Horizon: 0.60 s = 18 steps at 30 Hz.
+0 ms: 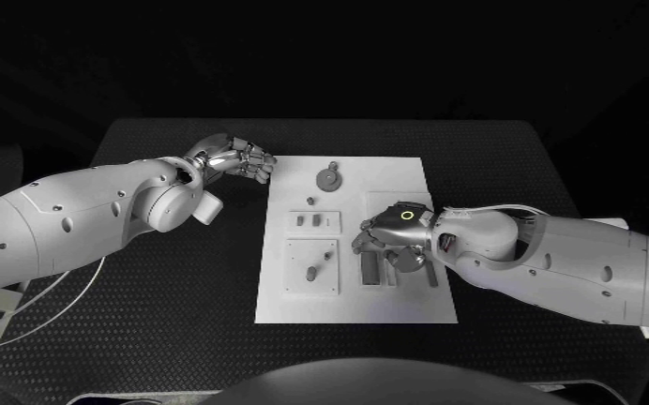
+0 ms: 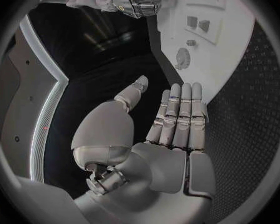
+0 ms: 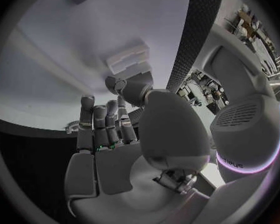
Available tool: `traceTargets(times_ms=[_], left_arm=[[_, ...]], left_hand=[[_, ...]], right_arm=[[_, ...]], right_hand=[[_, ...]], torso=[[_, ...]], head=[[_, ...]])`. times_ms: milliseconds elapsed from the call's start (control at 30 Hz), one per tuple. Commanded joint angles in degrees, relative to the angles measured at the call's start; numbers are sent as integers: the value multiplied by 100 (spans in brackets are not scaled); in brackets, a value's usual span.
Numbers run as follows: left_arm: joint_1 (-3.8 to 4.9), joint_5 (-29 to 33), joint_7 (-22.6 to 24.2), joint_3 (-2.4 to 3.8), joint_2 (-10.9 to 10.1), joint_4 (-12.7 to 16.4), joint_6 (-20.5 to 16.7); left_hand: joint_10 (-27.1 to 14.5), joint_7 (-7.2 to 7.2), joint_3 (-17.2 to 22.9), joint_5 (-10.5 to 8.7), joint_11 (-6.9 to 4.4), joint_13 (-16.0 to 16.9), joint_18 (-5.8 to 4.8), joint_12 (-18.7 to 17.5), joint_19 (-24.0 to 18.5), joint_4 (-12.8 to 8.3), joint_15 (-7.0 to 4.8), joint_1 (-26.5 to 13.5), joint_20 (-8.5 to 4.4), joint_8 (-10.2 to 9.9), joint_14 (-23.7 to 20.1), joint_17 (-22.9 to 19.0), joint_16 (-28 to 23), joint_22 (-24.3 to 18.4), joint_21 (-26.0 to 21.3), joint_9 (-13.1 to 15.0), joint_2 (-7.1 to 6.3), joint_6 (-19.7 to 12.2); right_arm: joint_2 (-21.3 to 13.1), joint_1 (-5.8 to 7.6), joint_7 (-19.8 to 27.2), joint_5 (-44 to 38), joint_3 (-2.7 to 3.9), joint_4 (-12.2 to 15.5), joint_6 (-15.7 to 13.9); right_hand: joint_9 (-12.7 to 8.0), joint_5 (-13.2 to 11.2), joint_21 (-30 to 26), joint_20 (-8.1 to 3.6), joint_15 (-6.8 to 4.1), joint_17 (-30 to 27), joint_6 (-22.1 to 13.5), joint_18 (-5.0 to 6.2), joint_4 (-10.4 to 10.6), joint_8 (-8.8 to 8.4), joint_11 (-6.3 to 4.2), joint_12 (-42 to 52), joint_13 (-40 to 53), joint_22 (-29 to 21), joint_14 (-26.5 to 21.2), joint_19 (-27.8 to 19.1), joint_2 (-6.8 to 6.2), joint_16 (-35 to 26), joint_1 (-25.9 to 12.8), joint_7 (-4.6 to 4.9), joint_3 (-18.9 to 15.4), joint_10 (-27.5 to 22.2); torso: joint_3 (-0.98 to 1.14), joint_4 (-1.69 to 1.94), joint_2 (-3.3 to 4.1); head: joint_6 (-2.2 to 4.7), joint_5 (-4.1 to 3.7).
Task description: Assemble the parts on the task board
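Head view: the task board [image 1: 354, 236], a white plate, lies in the middle of the black worktop [image 1: 162, 311]; the left hand [image 1: 237, 158] sits just off the board's far left corner, the right hand [image 1: 389, 233] over the board's right half.
Parts, head view: a round grey part [image 1: 327, 178] lies near the board's far edge; smaller grey parts [image 1: 314, 222] sit on two raised panels on the board's left side; a dark bar-shaped part [image 1: 369, 266] lies just beside the right hand.
Left wrist view: the left hand [image 2: 171, 129] has its fingers [image 2: 180, 109] straight and pressed side by side, thumb apart, holding nothing, above the dark worktop beside the board [image 2: 233, 35]; the round part [image 2: 182, 58] and the right hand [image 2: 137, 2] appear beyond it.
Right wrist view: the right hand [image 3: 115, 134] is close over the white board [image 3: 84, 50], fingers [image 3: 93, 119] extended toward a raised white block [image 3: 127, 57]; whether they pinch a part cannot be told.
Surface: black worktop with a fine dotted texture.
Room: dark around the worktop in the head view.
Writing: faint lettering on the right wrist housing [image 3: 246, 134], not legible.
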Motion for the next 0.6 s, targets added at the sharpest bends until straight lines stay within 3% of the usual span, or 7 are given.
traceTargets(times_ms=[33, 333, 600], left_arm=[[2, -5, 38, 3, 3, 8, 70], [2, -6, 38, 3, 0, 8, 61], [1, -9, 45, 3, 6, 9, 63]], left_hand=[[-41, -13, -4, 3, 6, -10, 114, 26, -51, 33, -3, -16, 3, -25, -23, -9, 6, 10, -7, -5, -39, -45], [-41, -13, -4, 3, 6, -11, 114, 27, -51, 33, -3, -15, 3, -24, -24, -9, 7, 11, -6, -5, -40, -46], [-41, -13, -2, 3, 6, -13, 115, 28, -52, 31, -3, -11, 3, -23, -24, -10, 7, 11, -6, -4, -40, -47]], right_arm=[[-52, 4, -257, -170, -5, -35, 87], [-202, 32, -255, -130, -4, 137, -49], [-377, 211, -173, 270, -4, 311, -364]], right_hand=[[3, -26, -2, 2, -2, -6, 24, -1, -8, 27, 1, 30, -6, 0, -33, 31, 2, 21, -42, 37, 39, -23], [-2, -28, 7, -2, 0, -13, 38, -1, -9, 52, 2, 43, -11, 5, -31, 39, 24, 32, -60, 52, 74, -23], [-20, -33, 50, -24, -5, -23, 39, -1, -13, 91, 1, 77, -22, 19, 18, 100, 26, 79, -145, 103, 82, -14]], torso=[[0, 2, -1], [-1, 1, -1], [-2, 0, -1]], head=[[4, -7], [18, -17], [67, -53]])
